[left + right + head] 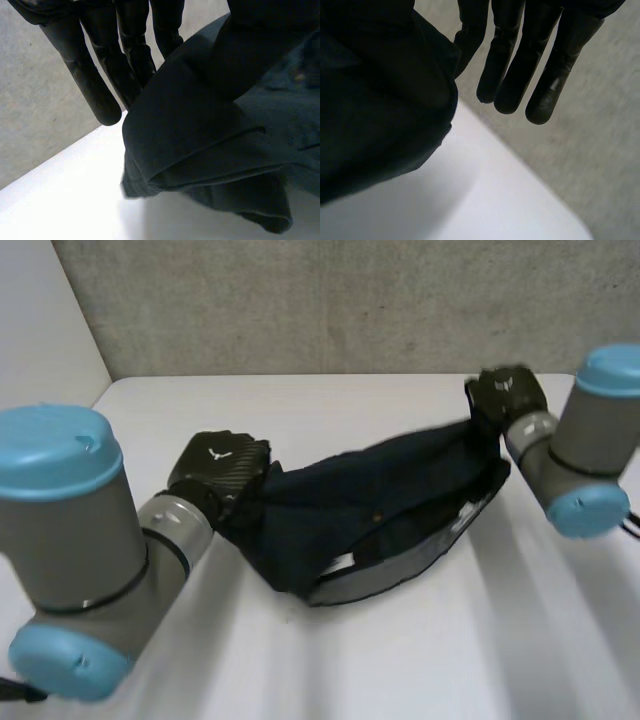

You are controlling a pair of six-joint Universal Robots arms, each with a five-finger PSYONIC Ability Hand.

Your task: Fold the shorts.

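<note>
Over the white table [400, 670], dark navy shorts [380, 500] are hanging stretched between both hands, sagging in the middle. The lower edge is showing a lighter grey lining [400, 578] and sitting on or just above the tabletop; can't tell which. The left hand [220, 475] is grasping the shorts' left end. In the left wrist view the fingers [95, 95] are straight, with cloth [200, 130] bunching beside them and running up into the hand. The right hand [508, 393] is grasping the far right end, which is riding higher. In the right wrist view its fingers [545, 95] are also straight, with cloth [380, 100] pinched at the thumb side. A grey wall [350, 300] is standing behind the table.
</note>
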